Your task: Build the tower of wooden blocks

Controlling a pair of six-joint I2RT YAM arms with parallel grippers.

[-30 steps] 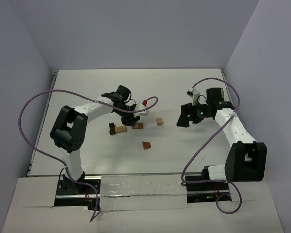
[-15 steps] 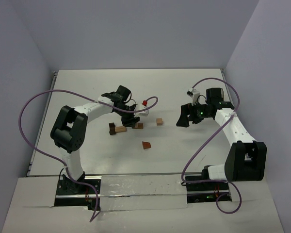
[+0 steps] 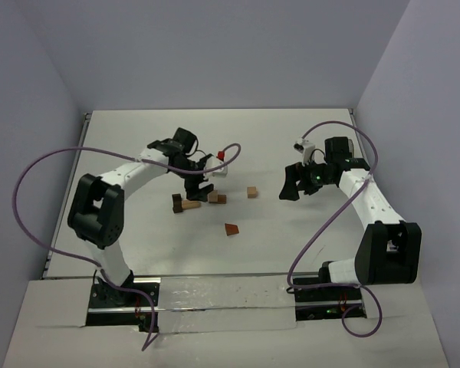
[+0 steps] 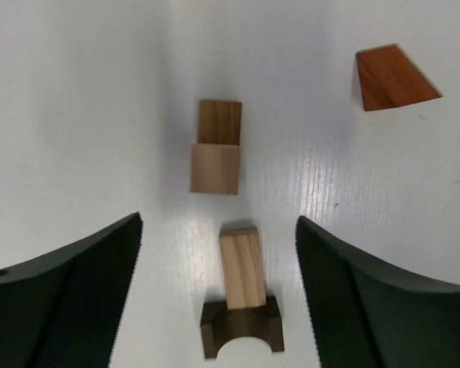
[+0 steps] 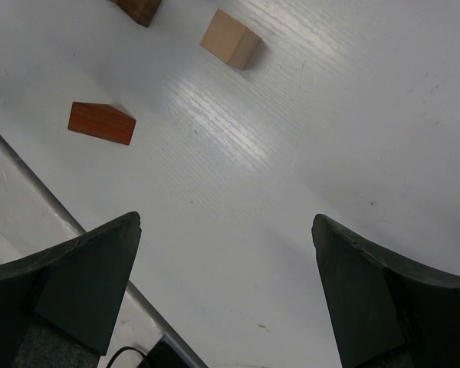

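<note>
Pincers: left pincer (image 4: 218, 224) wide, empty, over the arch, backing away after setting down the tan cube; right pincer (image 5: 226, 221) wide, empty, well right of it | dark brown arched wooden block (image 4: 241, 330) nearest on white desk (image 4: 77, 115) | light tan rectangular block (image 4: 242, 268) at arch's far edge | beyond arch, tan cube (image 4: 215, 169) on top of one end of brown block (image 4: 219, 122) | farthest, right of arch, reddish-brown wedge (image 4: 395, 77) | only the tan cube stacked yet.

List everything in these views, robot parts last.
Table: 1, white, under everything.
Arch block: 1, dark brown, left end of the group.
Long block: 1, light tan, touching the arch block.
Tan square block: 1, light tan, just beyond the long block.
Brown block: 1, mid brown, under the tan square block.
Cube: 1, tan, alone, right of the group.
Wedge: 1, reddish-brown, alone, nearest the front edge.
Cables: 2, purple, one on each side.
Left gripper: 1, black, open, over the blocks.
Right gripper: 1, black, open, over bare table.
</note>
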